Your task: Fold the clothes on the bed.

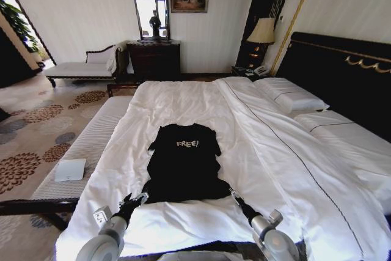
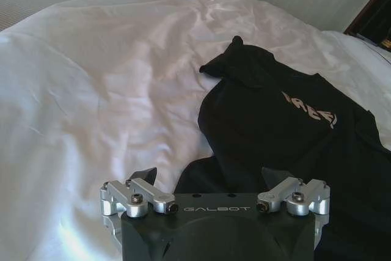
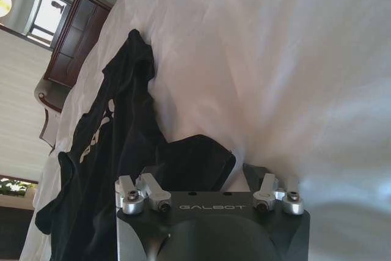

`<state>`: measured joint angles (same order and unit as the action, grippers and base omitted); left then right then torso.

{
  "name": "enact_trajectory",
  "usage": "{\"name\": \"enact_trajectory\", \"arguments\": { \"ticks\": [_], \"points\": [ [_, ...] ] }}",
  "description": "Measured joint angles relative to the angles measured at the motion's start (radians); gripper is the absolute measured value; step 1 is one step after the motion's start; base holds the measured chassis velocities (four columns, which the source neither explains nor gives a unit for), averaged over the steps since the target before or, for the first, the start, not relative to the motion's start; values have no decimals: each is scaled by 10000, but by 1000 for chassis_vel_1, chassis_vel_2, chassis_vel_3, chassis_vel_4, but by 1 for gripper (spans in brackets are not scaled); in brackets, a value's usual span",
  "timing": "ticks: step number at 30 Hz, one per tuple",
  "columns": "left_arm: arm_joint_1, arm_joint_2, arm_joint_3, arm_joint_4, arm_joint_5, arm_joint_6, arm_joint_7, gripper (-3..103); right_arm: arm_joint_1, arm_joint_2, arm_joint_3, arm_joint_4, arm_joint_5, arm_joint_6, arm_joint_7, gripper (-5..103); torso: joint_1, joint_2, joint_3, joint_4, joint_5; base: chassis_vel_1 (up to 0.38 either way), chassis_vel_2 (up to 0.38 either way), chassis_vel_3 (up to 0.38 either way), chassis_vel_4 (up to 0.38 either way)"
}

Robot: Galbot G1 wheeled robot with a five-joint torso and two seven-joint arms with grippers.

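A black T-shirt with white "FREE!" lettering lies flat on the white bed, collar away from me and hem toward me. My left gripper is at the hem's left corner. In the left wrist view this gripper is open, its fingers spread with the shirt's dark hem between them. At the hem's right corner is my right gripper. The right wrist view shows that gripper open too, straddling a raised fold of the shirt.
A striped bench runs along the bed's left side with a white flat item on it. Pillows and the black headboard are on the right. A dark dresser and a chaise stand by the far wall.
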<state>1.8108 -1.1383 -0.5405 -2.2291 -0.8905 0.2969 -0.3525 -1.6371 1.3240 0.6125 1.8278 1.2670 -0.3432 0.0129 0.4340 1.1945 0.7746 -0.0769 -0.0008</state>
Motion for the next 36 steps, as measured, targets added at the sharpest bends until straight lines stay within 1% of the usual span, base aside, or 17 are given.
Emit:
{"name": "enact_trajectory", "arguments": {
  "ticks": [1, 3, 4, 5, 6, 9, 10, 11, 12, 15, 16, 18, 19, 22, 23, 25, 36],
  "points": [
    [34, 19, -26, -35, -7, 3, 0, 98, 22, 24, -9, -22, 0, 3, -8, 71, 0, 0, 0, 2, 0, 0, 0, 0, 0],
    [59, 36, -53, -64, -19, 7, 0, 98, 47, 46, -24, -44, -1, 6, -21, 71, 0, 0, 0, 1, 2, 0, 0, 0, 0],
    [71, 47, -78, -89, -35, 11, -2, 98, 71, 66, -38, -68, -1, 7, -27, 61, -1, 0, 0, 1, 2, 0, 0, 0, 0],
    [81, 59, -96, -109, -49, 16, -9, 98, 97, 82, -52, -92, -1, 8, -32, 61, 0, 0, 0, 1, 2, 0, 0, 0, 0],
    [91, 68, -104, -126, -63, 22, -24, 98, 123, 98, -75, -112, -2, 9, -36, 50, 0, 0, 0, 1, 2, 0, 0, 0, 0],
    [117, 77, -113, -155, -65, 29, -42, 98, 140, 117, -107, -140, -1, 11, -43, 50, 0, 0, 0, 2, 1, 0, 0, 0, 0],
    [129, 75, -117, -169, -66, 32, -44, 98, 138, 125, -118, -145, -1, 12, -45, 39, 0, -1, 0, 1, 2, 0, 0, 0, 0],
    [140, 66, -122, -174, -67, 34, -49, 98, 128, 128, -123, -146, 0, 13, -49, 39, 0, 0, 0, 1, 2, 0, 0, 0, 0],
    [155, 48, -123, -176, -70, 40, -53, 98, 108, 129, -124, -147, 0, 15, -53, 28, 0, 0, 0, 1, 1, 0, 0, 0, 0],
    [192, 3, -119, -176, -76, 54, -59, 98, 75, 125, -125, -147, 3, 22, -60, 28, 0, 0, 0, 0, 2, 0, 0, 0, 0],
    [211, -19, -109, -173, -84, 62, -60, 98, 71, 118, -128, -147, 3, 23, -63, 18, 0, -1, 0, 0, 1, 0, 0, 0, 0],
    [227, -40, -98, -163, -92, 71, -63, 98, 71, 111, -129, -147, 3, 28, -66, 18, 0, 0, 0, 1, 1, 0, 0, 0, 0],
    [242, -55, -89, -151, -101, 77, -63, 98, 73, 107, -131, -147, 3, 31, -69, 7, 0, 0, 0, 1, 1, 0, 0, 0, 0],
    [264, -79, -74, -134, -185, 115, -68, 98, 72, 110, -131, -149, -1, 37, -73, 7, 0, -1, 0, 1, 2, 0, 0, 0, 0],
    [290, -93, -64, -136, -254, 147, -76, 98, 58, 123, -134, -149, -41, 42, -79, 1, 0, 0, 0, 1, 1, 0, 0, 0, 0],
    [365, -107, -40, -185, -323, 180, -87, 96, 22, 146, -148, -149, -156, 53, -97, 0, 0, 0, 0, 0, 0, 0, 0, 0, 0],
    [306, -163, -111, 58, -828, 262, -65, 99, -44, 183, -101, -180, -437, 109, -109, 0, 0, 0, 0, 1, 0, 0, 0, 0, 0]
  ]
}}
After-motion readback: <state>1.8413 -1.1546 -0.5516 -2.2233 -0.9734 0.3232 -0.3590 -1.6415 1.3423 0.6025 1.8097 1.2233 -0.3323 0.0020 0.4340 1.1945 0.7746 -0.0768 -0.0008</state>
